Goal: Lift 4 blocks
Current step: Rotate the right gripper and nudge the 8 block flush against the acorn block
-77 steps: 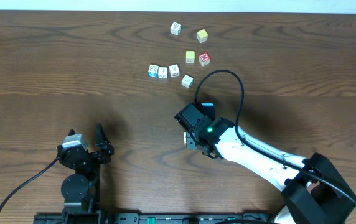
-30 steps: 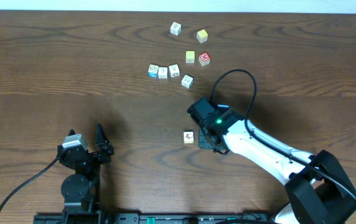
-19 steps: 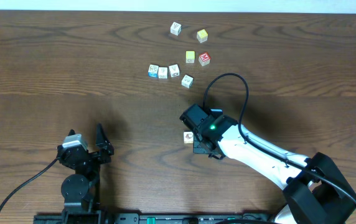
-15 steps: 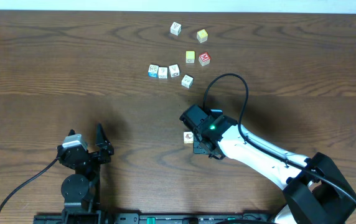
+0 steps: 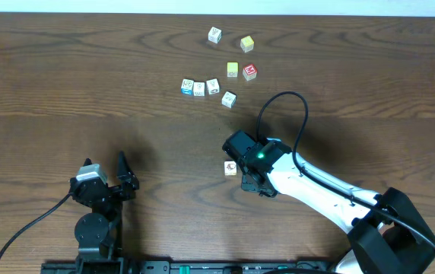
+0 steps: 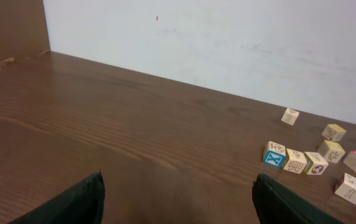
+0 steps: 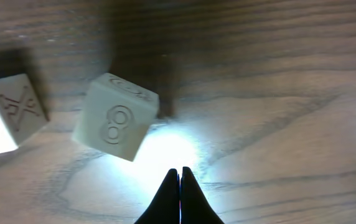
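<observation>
Several cream blocks lie on the table. One block (image 5: 230, 168) sits just left of my right gripper (image 5: 242, 169). In the right wrist view that gripper (image 7: 179, 170) is shut on nothing, its tips just below and right of a tilted cream block (image 7: 117, 117). Another cream block (image 7: 7, 115) shows at the left edge. Three blocks (image 5: 199, 89) stand in a row further back, with one block (image 5: 228, 99) to their right and two (image 5: 214, 34) at the far edge. My left gripper (image 5: 105, 167) rests open near the front left, far from them all.
Two yellow-faced cubes (image 5: 246, 43) (image 5: 233, 69) and a red-topped cube (image 5: 249, 72) stand among the far blocks. The left wrist view shows the same group (image 6: 295, 160) to the right, in front of a white wall (image 6: 228, 43). A black cable (image 5: 293, 103) loops above the right arm.
The right arm swung left toward the lone block, then eased slightly back right. The block has stayed in place. The left arm has not moved.
</observation>
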